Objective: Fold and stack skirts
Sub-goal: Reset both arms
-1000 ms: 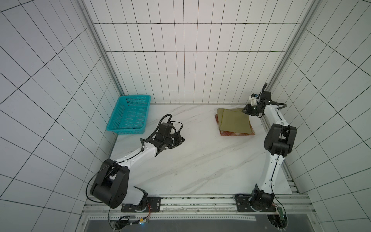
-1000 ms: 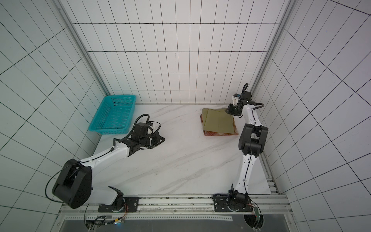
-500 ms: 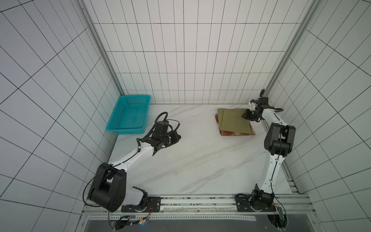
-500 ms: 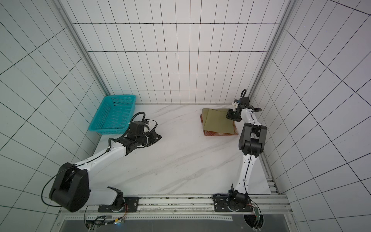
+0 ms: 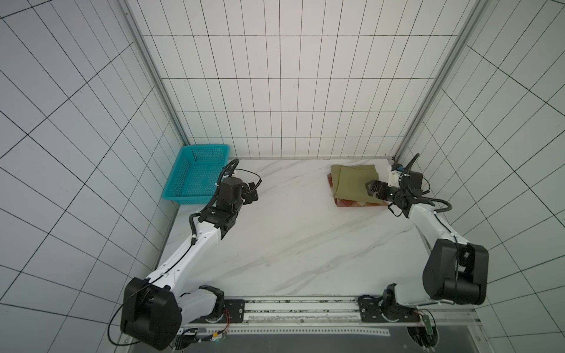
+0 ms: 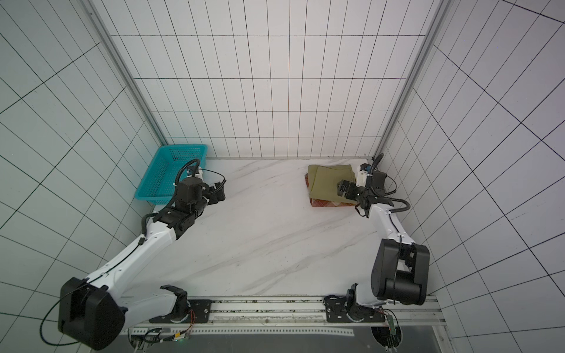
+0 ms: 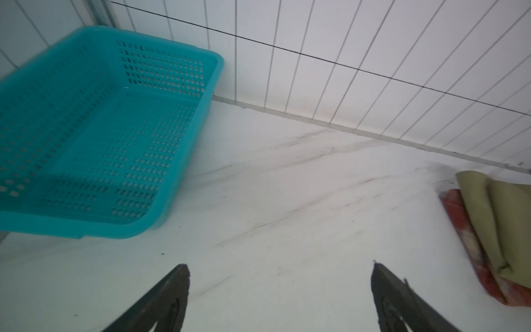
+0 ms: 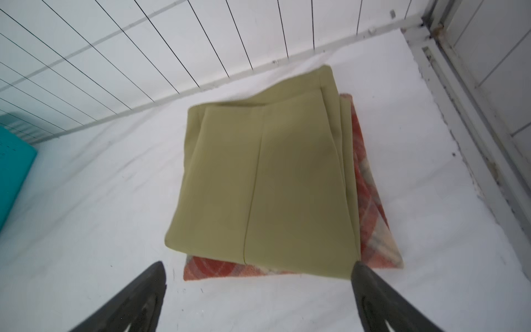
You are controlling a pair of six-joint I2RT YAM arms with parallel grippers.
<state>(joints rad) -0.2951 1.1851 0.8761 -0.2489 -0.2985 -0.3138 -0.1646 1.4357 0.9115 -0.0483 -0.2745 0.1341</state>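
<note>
Stack: olive skirt (image 8: 258, 186) folded atop plaid skirt (image 8: 370, 207), far right corner of bench (image 5: 290, 244). Your right gripper (image 8: 258, 266) and left gripper (image 7: 280, 270) gape wide, both empty. Cloth looks soft, light: pinch a folded edge.

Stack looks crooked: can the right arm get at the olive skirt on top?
Probably yes: the right gripper hangs open at the edge of the olive skirt, which tops the plaid skirt, with nothing between.

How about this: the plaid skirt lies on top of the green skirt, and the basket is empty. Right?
No. The green skirt lies on top of the plaid skirt, as the right wrist view shows. The basket is empty.
</note>
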